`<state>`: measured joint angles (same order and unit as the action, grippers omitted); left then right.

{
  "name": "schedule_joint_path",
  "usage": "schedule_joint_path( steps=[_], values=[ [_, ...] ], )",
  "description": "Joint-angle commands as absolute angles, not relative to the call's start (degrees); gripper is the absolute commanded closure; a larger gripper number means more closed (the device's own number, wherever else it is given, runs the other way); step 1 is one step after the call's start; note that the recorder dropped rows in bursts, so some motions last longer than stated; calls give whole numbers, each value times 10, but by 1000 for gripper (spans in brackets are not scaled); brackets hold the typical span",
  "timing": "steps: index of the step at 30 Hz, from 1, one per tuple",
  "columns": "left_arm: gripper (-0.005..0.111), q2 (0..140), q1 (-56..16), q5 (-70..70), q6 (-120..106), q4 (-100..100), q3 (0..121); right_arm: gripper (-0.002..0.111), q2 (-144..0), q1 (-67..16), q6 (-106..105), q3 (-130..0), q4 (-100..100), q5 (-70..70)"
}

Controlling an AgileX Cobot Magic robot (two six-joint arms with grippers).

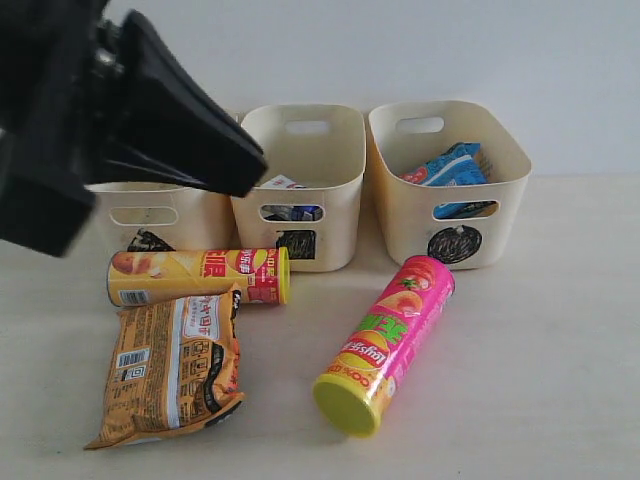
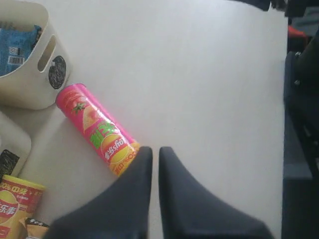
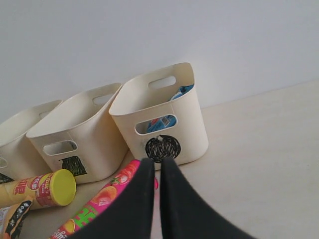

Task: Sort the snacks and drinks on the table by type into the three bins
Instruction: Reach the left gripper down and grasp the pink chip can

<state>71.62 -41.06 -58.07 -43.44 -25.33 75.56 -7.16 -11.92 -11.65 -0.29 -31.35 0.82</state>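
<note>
The pink tube [image 1: 390,340] with its yellow-green lid lies on the table [image 1: 540,330] in front of the circle bin [image 1: 450,180], which holds the blue bag [image 1: 448,168]. The yellow-and-red tube [image 1: 200,276] lies mostly before the third bin. The orange-tan bag [image 1: 172,365] lies nearer me. A white-and-blue carton [image 1: 283,183] peeks out of the square bin; something dark shows through its slot. My left gripper [image 2: 155,149] is shut and empty, high over the pink tube's [image 2: 97,129] lid end. My right gripper [image 3: 157,162] is shut and empty, well above the table, facing the circle bin [image 3: 164,119].
The left arm's black bulk [image 1: 120,120] covers the top left of the exterior view and part of the third bin [image 1: 150,215]. Bare table stretches to the right of the pink tube. A pale wall stands behind the bins.
</note>
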Motion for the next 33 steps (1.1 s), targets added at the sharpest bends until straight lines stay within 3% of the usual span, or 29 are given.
schedule_joint_path(
  steps=[1, 8, 17, 25, 29, 33],
  values=[
    [102, 789, -506, -573, -320, -121, 803, 107, -74, -120, -117, 0, -312, 11],
    [102, 912, -605, -574, -107, 36, 879, 107, -74, -120, -117, 0, -312, 11],
    [102, 1041, -602, -601, 102, 125, 953, 107, -74, -120, -117, 0, -312, 11],
    [101, 1137, -548, -598, 195, 71, 1007, 107, -74, -120, -117, 0, -312, 11],
    [82, 1167, -531, -573, 177, -5, 1020, 107, -74, -120, -117, 0, -312, 11],
    [49, 1187, -532, -523, 145, -53, 1020, 107, -74, -120, -117, 0, -312, 11]
  ],
)
